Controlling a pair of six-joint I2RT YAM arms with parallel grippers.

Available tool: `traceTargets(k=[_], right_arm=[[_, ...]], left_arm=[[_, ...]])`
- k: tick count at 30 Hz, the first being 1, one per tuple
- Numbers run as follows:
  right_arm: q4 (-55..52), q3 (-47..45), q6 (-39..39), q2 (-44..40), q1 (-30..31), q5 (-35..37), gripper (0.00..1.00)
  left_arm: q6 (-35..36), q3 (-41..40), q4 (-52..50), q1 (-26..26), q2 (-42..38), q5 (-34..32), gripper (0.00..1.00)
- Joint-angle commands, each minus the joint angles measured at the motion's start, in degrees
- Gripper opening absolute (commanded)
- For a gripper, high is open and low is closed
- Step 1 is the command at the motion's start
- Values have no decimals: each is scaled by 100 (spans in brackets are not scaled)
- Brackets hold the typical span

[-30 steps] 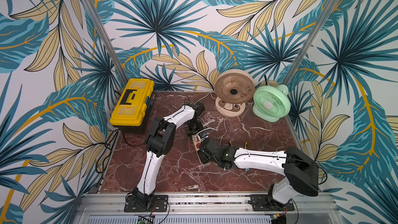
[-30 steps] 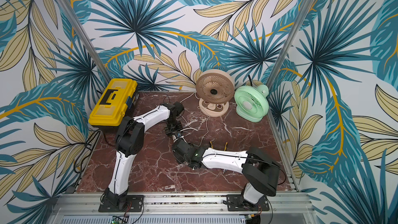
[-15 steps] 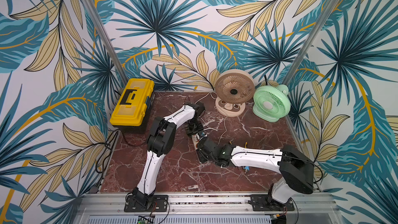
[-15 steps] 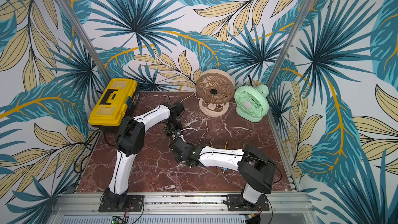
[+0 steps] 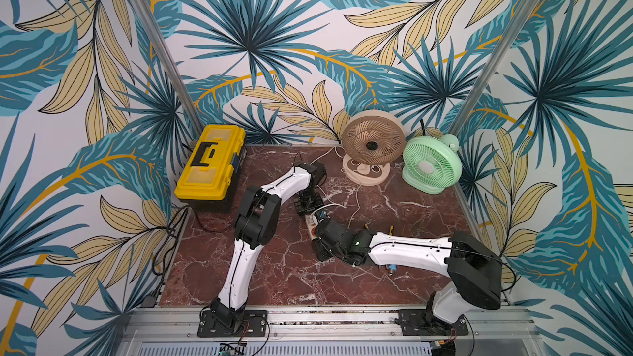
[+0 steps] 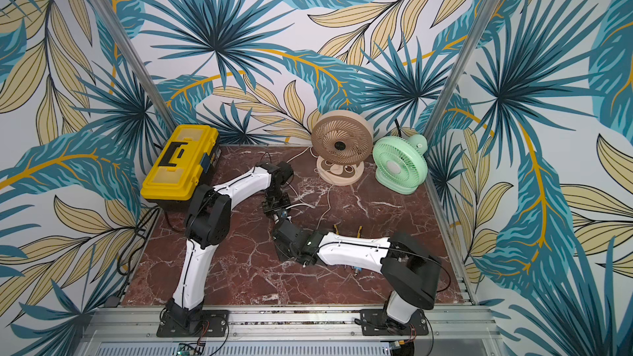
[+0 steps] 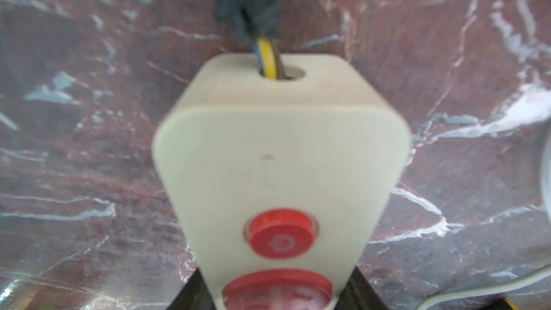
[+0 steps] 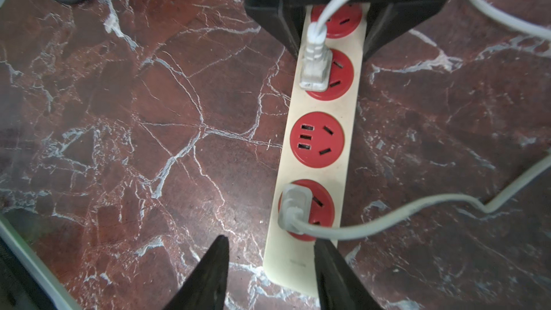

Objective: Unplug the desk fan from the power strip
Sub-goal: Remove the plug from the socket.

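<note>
The cream power strip [image 8: 286, 257] with round red sockets lies on the marble table [image 5: 411, 220], and part of it shows in a top view [image 5: 310, 226]. My left gripper [image 7: 275, 293] is shut on its cord end, just behind the red button [image 7: 281, 234]. A white plug [image 8: 314, 67] sits in the second socket from that end. A grey plug [image 8: 293, 207] sits in the last socket. My right gripper [image 8: 272, 240] is open just past the grey plug, one finger over the strip's edge, the other over the table. A beige fan [image 5: 373, 142] and a green fan [image 5: 431, 164] stand at the back.
A yellow toolbox [image 5: 209, 166] stands at the back left corner. White and grey cords [image 8: 387, 219] loop over the marble to the right of the strip. The strip's black cord [image 7: 247, 1] runs off behind the left gripper. Patterned walls close three sides.
My right gripper has crept a little closer to the strip's free end. The left arm and the strip have not moved.
</note>
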Motion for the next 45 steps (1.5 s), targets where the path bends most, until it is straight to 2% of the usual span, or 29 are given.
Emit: traceTargets(k=[1,12,21,28,33,40,45], right_arm=[[-108,196,109,179,12,-30,47],[-721,779,-17,736,17,523,35],[-848,905,-85,841,15,842,21],[-844,987,-208,972,96,922,1],[-1053,1200,-310,1062,278,1251,0],[-1400,1566,-408,1285,680,2067,0],[-1518,1783,-462,1478,844,2336,0]], left_arm=[[415,-252,-148,-16,739,-537,0],[496,-257,-75,-19,787,-453,0],[494,-272,-37,-20,824,-437,0],[490,-310,-14,-16,843,-464,0],[469,-246,-94,-19,938,-540,0],[468,-223,-119,-24,996,-567,0],[480,-222,-132,-16,1019,-575,0]])
